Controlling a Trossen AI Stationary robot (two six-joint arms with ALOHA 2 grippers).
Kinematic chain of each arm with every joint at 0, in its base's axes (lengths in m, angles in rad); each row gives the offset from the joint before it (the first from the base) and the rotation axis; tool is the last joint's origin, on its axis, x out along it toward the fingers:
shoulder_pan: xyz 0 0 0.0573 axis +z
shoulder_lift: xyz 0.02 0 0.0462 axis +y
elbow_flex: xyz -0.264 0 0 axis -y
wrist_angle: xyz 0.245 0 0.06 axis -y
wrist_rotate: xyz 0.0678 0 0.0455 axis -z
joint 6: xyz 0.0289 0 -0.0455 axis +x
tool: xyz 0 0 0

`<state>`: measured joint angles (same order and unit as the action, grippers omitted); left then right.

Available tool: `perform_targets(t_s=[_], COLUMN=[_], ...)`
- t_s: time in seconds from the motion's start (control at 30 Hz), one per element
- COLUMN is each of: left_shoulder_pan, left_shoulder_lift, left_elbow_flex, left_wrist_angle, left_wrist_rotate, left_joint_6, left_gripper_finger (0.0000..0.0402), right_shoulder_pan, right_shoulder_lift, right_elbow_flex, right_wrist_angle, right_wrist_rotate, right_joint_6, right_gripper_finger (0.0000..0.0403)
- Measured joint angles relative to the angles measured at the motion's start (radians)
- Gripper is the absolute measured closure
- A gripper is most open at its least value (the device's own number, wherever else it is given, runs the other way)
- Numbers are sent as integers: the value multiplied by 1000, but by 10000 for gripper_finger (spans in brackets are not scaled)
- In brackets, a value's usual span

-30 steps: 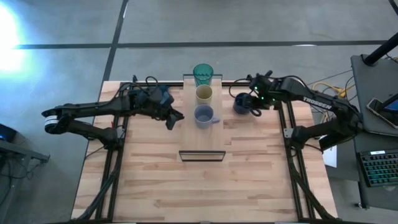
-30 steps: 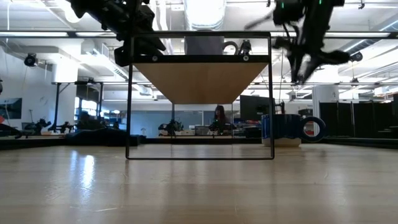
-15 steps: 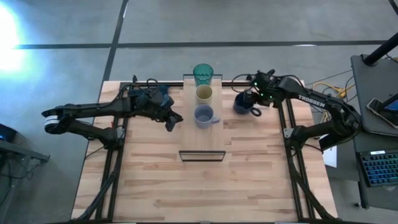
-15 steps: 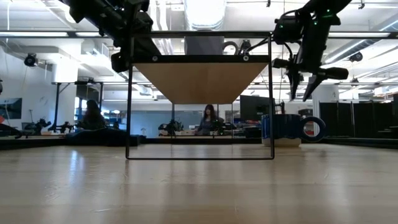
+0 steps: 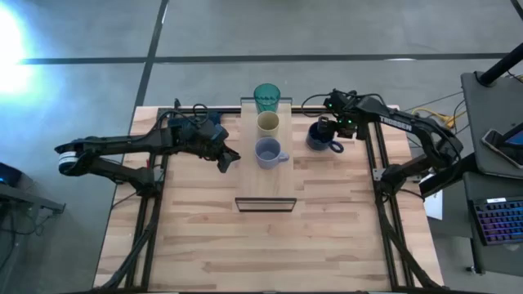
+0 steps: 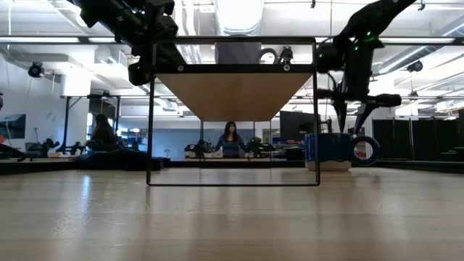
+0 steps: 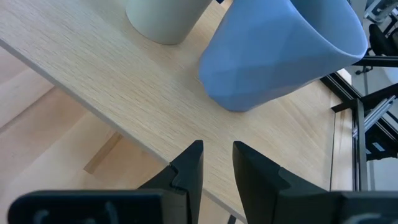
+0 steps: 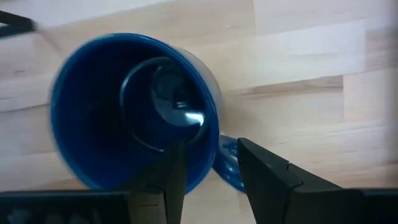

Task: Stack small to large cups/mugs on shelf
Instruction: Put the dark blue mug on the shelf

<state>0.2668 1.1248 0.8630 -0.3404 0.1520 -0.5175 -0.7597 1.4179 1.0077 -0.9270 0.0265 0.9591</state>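
Observation:
The shelf (image 5: 267,184) stands in the middle of the table. On its far half, in a row from far to near, stand the teal tumbler (image 5: 266,96), the cream cup (image 5: 268,123) and the pale blue mug (image 5: 268,152). The navy mug (image 5: 319,139) stands on its base on the table, right of the shelf, its handle (image 6: 366,150) toward the right. My right gripper (image 6: 354,123) is open, points down and is just above the mug's rim (image 8: 211,146). My left gripper (image 5: 230,159) hovers at the shelf's left edge near the pale blue mug (image 7: 280,56), empty, its fingers a narrow gap apart.
The near half of the shelf (image 5: 267,192) is bare board. A dark blue cloth (image 5: 214,124) lies under my left arm at the far left. The shelf's thin metal frame (image 6: 151,116) stands on the tabletop. People (image 6: 230,138) are in the room beyond.
My right gripper has come down toward the navy mug and turned from a slant to pointing straight down. The mug has stayed where it was.

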Motion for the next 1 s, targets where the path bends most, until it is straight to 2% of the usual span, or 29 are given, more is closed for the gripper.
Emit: perform_targets(t_s=[0.37, 0.77, 1.0], left_shoulder_pan=[0, 0, 0], left_shoulder_lift=[0, 0, 0], left_elbow_flex=[-2, -2, -2], left_wrist_angle=[1, 0, 0], left_wrist_rotate=[0, 0, 0], left_joint_6=[-3, -1, -1], left_gripper_finger=[329, 329, 329], right_shoulder_pan=[0, -6, -6], right_shoulder_lift=[98, 105, 107], right_elbow_flex=[0, -1, -2], right_wrist_angle=[13, 25, 27], right_wrist_rotate=[8, 15, 50], right_joint_6=[-42, -70, -77], right_gripper_finger=[282, 365, 363])
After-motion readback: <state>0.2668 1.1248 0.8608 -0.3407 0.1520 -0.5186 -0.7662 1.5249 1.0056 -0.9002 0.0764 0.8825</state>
